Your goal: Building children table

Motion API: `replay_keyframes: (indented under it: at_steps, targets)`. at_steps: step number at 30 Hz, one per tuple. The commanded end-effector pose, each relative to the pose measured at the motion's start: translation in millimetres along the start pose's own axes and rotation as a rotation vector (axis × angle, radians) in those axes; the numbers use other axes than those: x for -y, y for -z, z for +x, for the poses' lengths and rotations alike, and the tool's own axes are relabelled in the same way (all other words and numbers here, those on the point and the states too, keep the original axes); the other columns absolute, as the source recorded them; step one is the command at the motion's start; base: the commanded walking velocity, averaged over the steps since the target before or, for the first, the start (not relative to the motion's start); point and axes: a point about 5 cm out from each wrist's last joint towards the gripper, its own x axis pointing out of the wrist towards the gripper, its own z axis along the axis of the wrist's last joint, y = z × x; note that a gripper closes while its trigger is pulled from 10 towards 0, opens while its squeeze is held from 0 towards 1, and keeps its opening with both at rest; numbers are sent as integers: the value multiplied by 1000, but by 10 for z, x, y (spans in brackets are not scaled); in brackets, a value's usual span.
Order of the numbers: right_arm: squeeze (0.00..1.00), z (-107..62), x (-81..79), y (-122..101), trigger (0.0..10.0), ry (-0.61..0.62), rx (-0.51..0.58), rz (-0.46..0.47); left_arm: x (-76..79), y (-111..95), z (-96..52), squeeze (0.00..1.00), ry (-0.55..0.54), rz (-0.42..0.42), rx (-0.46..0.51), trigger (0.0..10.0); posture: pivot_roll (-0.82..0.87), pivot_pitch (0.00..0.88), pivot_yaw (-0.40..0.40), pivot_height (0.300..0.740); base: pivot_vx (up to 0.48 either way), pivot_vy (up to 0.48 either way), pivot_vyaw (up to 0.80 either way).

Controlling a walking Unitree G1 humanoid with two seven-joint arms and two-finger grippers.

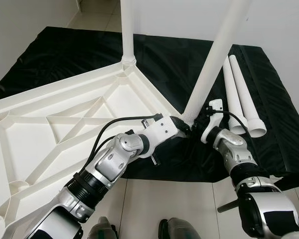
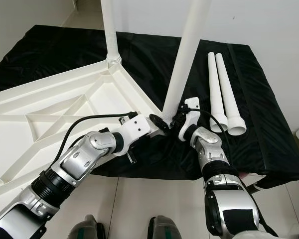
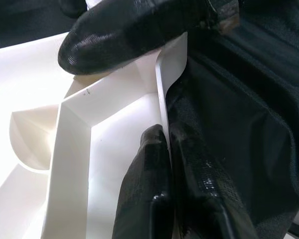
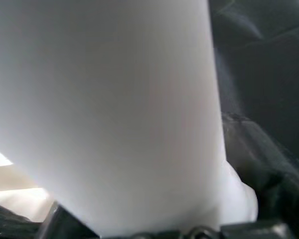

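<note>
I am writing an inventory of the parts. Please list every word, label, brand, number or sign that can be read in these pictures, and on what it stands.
There are none.
The white tabletop, upside down on the black cloth, is plain.
The two loose legs are plain.
The left gripper and right gripper bear no readable marking.

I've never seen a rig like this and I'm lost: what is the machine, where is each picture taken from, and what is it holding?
It is a humanoid robot with two silver arms. The two wide pictures come from its head, looking down; the two close-ups come from its wrists. An upside-down white tabletop lies on a black cloth. One leg stands at its far corner. The left gripper pinches the tabletop's rim at the near corner, where the right gripper meets the base of a leaning leg. Two spare legs lie beside them.
</note>
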Motion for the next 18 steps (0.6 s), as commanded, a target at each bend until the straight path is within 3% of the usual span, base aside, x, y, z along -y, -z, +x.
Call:
replay_keyframes:
  at_steps: [1,2,3,14,18]
  targets:
    - [0,100,-9,-137,941,8,68,5,174,-41,55,0,139,30,4,10000,-56,23,-1,740,0,0,0]
    - [0,100,-9,-137,941,8,68,5,174,-41,55,0,139,30,4,10000,-56,23,-1,740,0,0,0]
    - [0,101,8,-153,0,22,79,18,173,-41,55,0,139,29,4,10000,-56,23,-1,740,0,0,0]
    - [0,96,40,-164,0,92,85,61,185,-35,51,0,141,30,2,10000,-54,23,-6,740,0,0,0]
    - [0,159,-92,-109,0,189,46,90,198,-32,49,0,139,26,3,10000,-52,23,-15,740,0,0,0]
